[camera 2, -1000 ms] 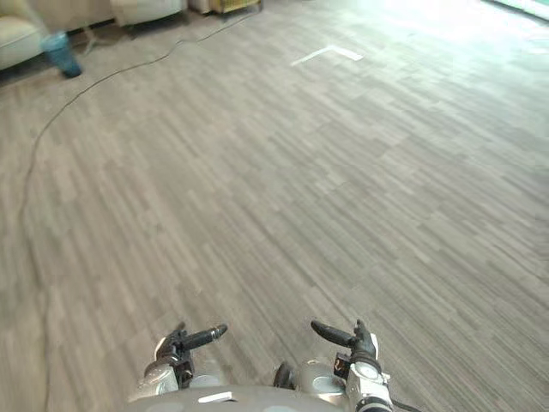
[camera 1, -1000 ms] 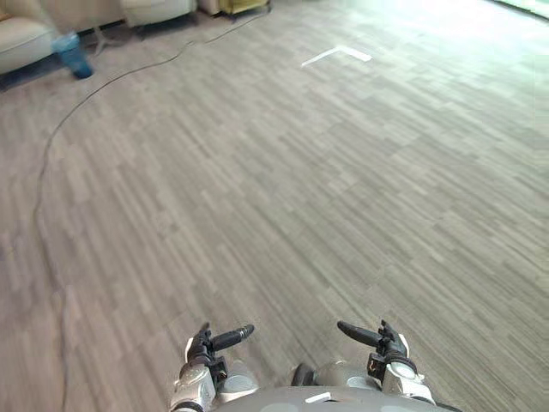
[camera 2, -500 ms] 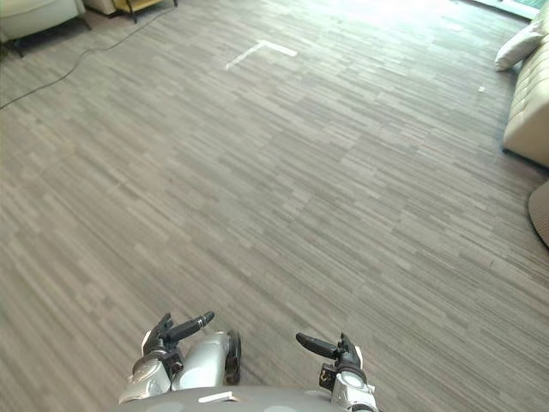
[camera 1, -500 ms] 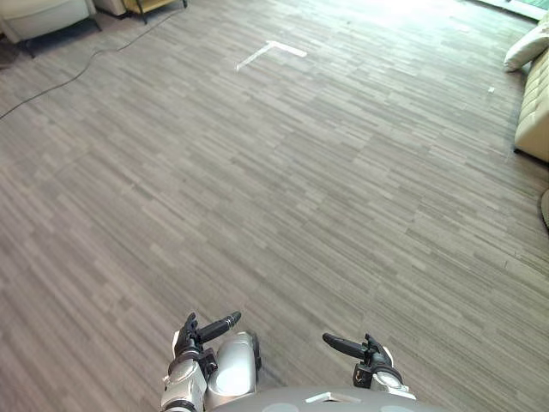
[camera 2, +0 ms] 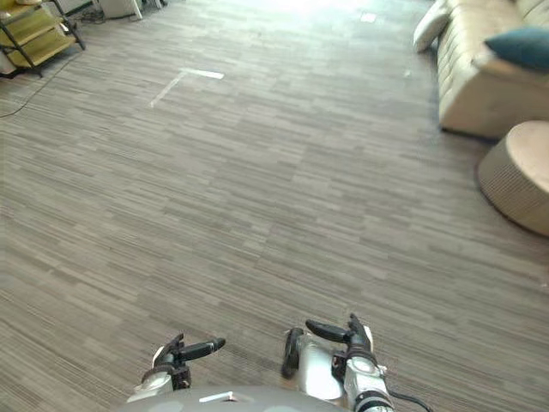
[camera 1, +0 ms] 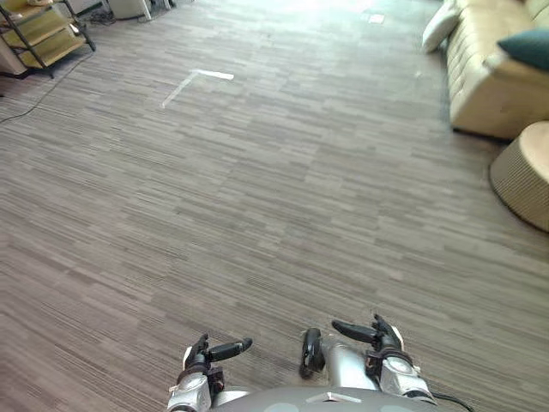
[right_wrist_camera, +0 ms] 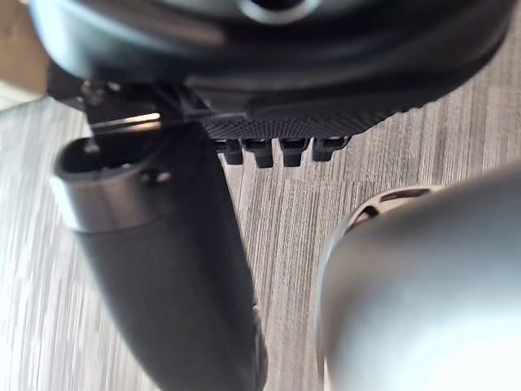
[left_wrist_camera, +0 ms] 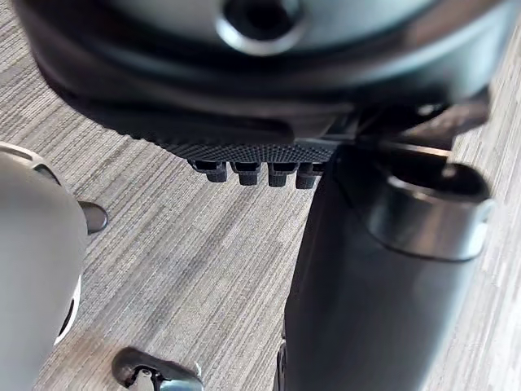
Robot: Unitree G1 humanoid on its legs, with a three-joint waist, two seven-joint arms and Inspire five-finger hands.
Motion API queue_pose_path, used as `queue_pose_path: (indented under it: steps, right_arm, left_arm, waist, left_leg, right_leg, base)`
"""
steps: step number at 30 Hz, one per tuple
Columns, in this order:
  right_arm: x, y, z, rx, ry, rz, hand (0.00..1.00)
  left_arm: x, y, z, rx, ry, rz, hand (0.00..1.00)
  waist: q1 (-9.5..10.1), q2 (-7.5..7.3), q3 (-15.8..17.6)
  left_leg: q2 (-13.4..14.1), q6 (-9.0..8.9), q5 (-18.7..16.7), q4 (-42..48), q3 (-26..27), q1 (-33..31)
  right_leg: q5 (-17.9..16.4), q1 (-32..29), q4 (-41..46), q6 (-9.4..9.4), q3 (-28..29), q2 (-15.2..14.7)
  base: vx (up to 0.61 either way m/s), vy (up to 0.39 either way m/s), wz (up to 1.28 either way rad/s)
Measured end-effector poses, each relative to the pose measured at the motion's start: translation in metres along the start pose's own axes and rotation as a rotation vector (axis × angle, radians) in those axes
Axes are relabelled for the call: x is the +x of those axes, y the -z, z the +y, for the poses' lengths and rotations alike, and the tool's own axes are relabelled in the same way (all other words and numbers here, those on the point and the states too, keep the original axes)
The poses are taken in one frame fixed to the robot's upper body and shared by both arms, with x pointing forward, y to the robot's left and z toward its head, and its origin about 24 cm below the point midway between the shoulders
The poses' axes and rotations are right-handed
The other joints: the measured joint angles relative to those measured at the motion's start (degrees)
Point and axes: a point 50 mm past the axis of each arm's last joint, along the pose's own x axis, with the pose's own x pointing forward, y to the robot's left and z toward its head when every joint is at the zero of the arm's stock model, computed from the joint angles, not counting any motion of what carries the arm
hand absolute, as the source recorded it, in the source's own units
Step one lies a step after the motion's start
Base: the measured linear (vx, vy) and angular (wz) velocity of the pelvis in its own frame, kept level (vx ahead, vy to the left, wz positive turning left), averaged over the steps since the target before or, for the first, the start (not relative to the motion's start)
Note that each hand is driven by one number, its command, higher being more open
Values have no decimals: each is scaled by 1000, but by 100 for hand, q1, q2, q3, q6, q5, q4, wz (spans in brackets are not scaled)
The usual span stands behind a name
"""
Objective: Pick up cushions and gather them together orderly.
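A grey plank floor [camera 1: 283, 189] spreads wide. At upper right, a beige leather sofa [camera 1: 489, 81] carries a teal cushion [camera 1: 525, 47], with a cream cushion [camera 1: 439, 27] at its end. At the bottom edge, the left hand [camera 1: 206, 352] and right hand [camera 1: 377, 333] hang relaxed and empty.

Grey wood-plank floor [camera 1: 257, 189], brightly lit at its far end, with a white L-shaped tape mark [camera 1: 193, 81] well ahead of the left hand [camera 1: 202, 354]. A yellow shelf rack [camera 1: 39, 34] stands far ahead of that hand, to its outer side. A beige sofa [camera 1: 485, 86] and a round woven pouffe [camera 1: 523, 176] stand ahead of the right hand [camera 1: 379, 335], to its outer side, the pouffe nearer it.
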Motion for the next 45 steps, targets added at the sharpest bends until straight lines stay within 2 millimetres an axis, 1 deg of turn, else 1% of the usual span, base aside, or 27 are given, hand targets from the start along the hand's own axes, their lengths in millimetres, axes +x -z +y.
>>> queue_pose_path:
  steps: [1, 2, 5, 7, 10, 14, 15, 16, 17, 18, 20, 21, 22, 25, 28, 30, 31, 32, 33, 34, 35, 37, 38, 39, 40, 42, 45]
  right_arm:
    - [-2, 4, 0, -8, -4, 5, 100]
    - [-3, 6, -2, -23, -4, 4, 100]
    - [-5, 14, -1, -20, -4, 30, 100]
    - [-6, 19, 1, -22, -8, 61, 100]
    - [-6, 21, 0, -24, -2, 71, 100]
    - [-7, 24, -2, -62, -2, 73, 100]
    - [-8, 27, 0, -66, -8, 84, 100]
    - [-8, 29, 1, -64, -10, 89, 100]
    - [-10, 34, 5, -59, -19, 105, 100]
    - [-11, 36, 9, -57, -34, 107, 100]
    - [-12, 38, 11, -55, -39, 114, 100]
    - [-12, 38, 11, -48, -35, 115, 100]
    - [-11, 35, 11, -48, -37, 106, 100]
    - [-9, 28, 5, -78, -38, 68, 100]
    - [-5, 14, 6, -85, -39, 16, 100]
    - [-3, 6, 7, -85, -41, -7, 100]
    - [-3, 4, 8, -84, -44, -10, 100]
    - [-3, 4, 6, -78, -39, -8, 100]
    - [-2, 1, 4, -84, -33, -17, 100]
    - [-1, -1, 3, -81, -29, -25, 100]
    - [-1, -3, 3, -49, -24, -31, 100]
    - [-2, -2, 3, -45, -23, -30, 100]
    - [-3, -1, 3, -53, -24, -28, 100]
    - [-3, -1, 2, -62, -24, -24, 100]
    - [-3, -1, 3, -69, -26, -21, 100]
    - [-4, 2, 7, -89, -39, -10, 100]
    - [-6, 6, 15, -113, -65, 1, 100]
  left_arm:
    - [0, -4, 3, -19, -10, -19, 100]
    - [-1, -5, 3, -56, -18, -33, 100]
    - [-2, -12, 10, -100, -43, -73, 100]
    - [-2, -19, 10, -123, -45, -102, 100]
    - [-2, -23, 7, -146, -40, -121, 100]
    - [-3, -23, 4, -209, -49, -129, 100]
    - [-3, -23, 6, -227, -51, -131, 100]
    - [-3, -23, 6, -227, -52, -131, 100]
    - [-3, -23, 12, -220, -64, -134, 100]
    - [-3, -23, 15, -218, -73, -134, 100]
    - [-2, -23, 19, -196, -77, -126, 100]
    - [-1, -23, 22, -181, -81, -113, 100]
    - [0, -18, 24, -174, -91, -86, 100]
    - [-1, -11, 19, -131, -84, -60, 100]
    - [-1, -7, 12, -64, -51, -38, 100]
    - [-1, -4, 10, -36, -41, -27, 100]
    - [-1, -4, 12, -3, -41, -25, 100]
    - [0, -4, 12, 15, -38, -20, 100]
    - [0, -1, 8, 7, -33, -5, 100]
    - [-1, -1, 2, 4, -17, -7, 100]
    - [-1, 1, -1, 20, -4, -4, 100]
    - [-1, 0, 1, 25, -7, -7, 100]
    - [-1, -3, 0, 6, -4, -20, 100]
    - [-1, -3, 0, -21, -10, -24, 100]
    - [-2, -4, 2, -56, -24, -31, 100]
    - [-2, -10, 7, -83, -45, -59, 100]
    - [-2, -23, 10, -88, -51, -121, 100]
  waist:
    - [19, 27, -9]
    - [36, 91, -21]
    - [133, 9, 0]
    - [264, -72, 28]
    - [361, -97, 71]
    - [424, -30, 53]
    - [504, -115, 10]
    - [513, -137, -27]
    - [529, -276, -182]
    - [541, -403, -246]
    - [533, -530, -280]
    - [500, -580, -247]
    - [418, -557, -200]
    - [386, -453, -216]
    - [232, -291, -136]
    - [138, -241, -99]
    - [94, -297, -83]
    - [37, -329, -47]
    - [76, -188, -25]
    - [93, -122, -37]
    - [60, -72, -48]
    - [15, -16, -84]
    - [-20, 68, -82]
    - [3, 124, -82]
    - [27, 167, -69]
    - [120, 78, -33]
    - [277, -93, -1]
  left_leg:
    - [308, -336, 201, 1454, -426, -588]
    - [523, -446, 240, 2754, -641, -1150]
    - [633, -362, 25, 3898, -553, -2112]
    - [412, -77, -280, 3313, -293, -2633]
    - [-33, 27, -277, 1737, -318, -3206]
    - [-246, 11, 474, -186, -312, -3545]
    - [-272, 125, 1121, -220, -307, -3529]
    - [-308, 144, 1198, -172, -298, -3526]
    - [-396, 233, 1224, 177, -258, -3616]
    - [-473, 506, 1092, 407, -147, -3540]
    - [-595, 581, 747, 596, -38, -3339]
    - [-709, 649, 402, 705, 11, -3007]
    - [-809, 692, 115, 706, 15, -2612]
    - [-862, 703, -241, 231, -20, -1545]
    - [-677, 631, -228, -524, -118, -684]
    - [-579, 604, -237, -919, -119, -344]
    - [-629, 545, -240, -1207, -124, -64]
    - [-667, 457, -291, -1365, -212, 210]
    - [-537, 459, -276, -1394, -292, 368]
    - [-465, 329, -192, -1229, -345, 354]
    - [-347, 248, -147, -843, -502, 323]
    - [-174, 111, -131, -124, -710, 64]
    - [79, -381, 156, 1579, -1184, -682]
    - [178, -641, 314, 2575, -1330, -1071]
    - [347, -732, 372, 3775, -1306, -1595]
    - [492, -576, 284, 4539, -969, -2143]
    - [483, -136, -10, 3833, -335, -3040]
  right_leg:
    - [-65, 346, -287, -30, -23, 224]
    - [-85, 666, -592, -50, -3, 465]
    - [-150, 1400, -1145, -171, 176, 726]
    - [-137, 1867, -1485, -155, 465, 724]
    - [-176, 2344, -1875, -68, 884, 573]
    - [-480, 2794, -2108, 220, 1326, 434]
    - [-741, 2969, -2078, 326, 1543, 314]
    - [-782, 2994, -2070, 329, 1580, 264]
    - [-868, 2960, -1839, 330, 1730, 91]
    - [-884, 2744, -1158, 368, 1824, -72]
    - [-749, 2349, 51, 633, 1815, -266]
    - [-164, 1904, 1361, 1227, 1800, -472]
    - [444, 1552, 2475, 1386, 1652, -719]
    - [43, 762, 3398, 847, 912, -1047]
    - [-334, -42, 1956, 601, 385, -687]
    - [-148, -385, 516, 695, 347, -374]
    - [297, -440, -666, 811, 382, -244]
    - [1272, -351, -917, 622, 506, -211]
    - [1138, -332, -669, 260, 498, -68]
    - [701, -450, -230, 212, 502, -64]
    - [230, -435, 189, 116, 423, -65]
    - [-22, -285, 235, 89, 301, 0]
    - [-188, 76, 51, 19, 152, 161]
    - [-232, 306, -129, -13, 144, 304]
    - [-275, 704, -421, -60, 152, 497]
    - [-340, 1308, -820, -111, 277, 634]
    - [-351, 2079, -1486, -129, 622, 647]
  base:
    - [542, -312, -6]
    - [427, -221, -14]
    - [393, -112, -31]
    - [360, -17, -71]
    - [435, 100, -73]
    - [448, 196, -60]
    - [555, 267, -57]
    - [588, 262, -67]
    - [596, 263, -57]
    - [697, 311, -60]
    - [612, 293, -25]
    - [641, 299, -4]
    - [533, 244, -1]
    - [491, 113, 6]
    - [547, -52, 19]
    - [508, -116, 18]
    - [622, -230, 32]
    - [760, -283, 28]
    - [774, -305, 13]
    - [636, -265, 4]
    - [616, -265, 9]
    - [578, -270, 32]
    - [543, -253, 36]
    - [519, -206, 14]
    - [499, -150, -20]
    - [481, -101, -30]
    - [459, -21, -57]
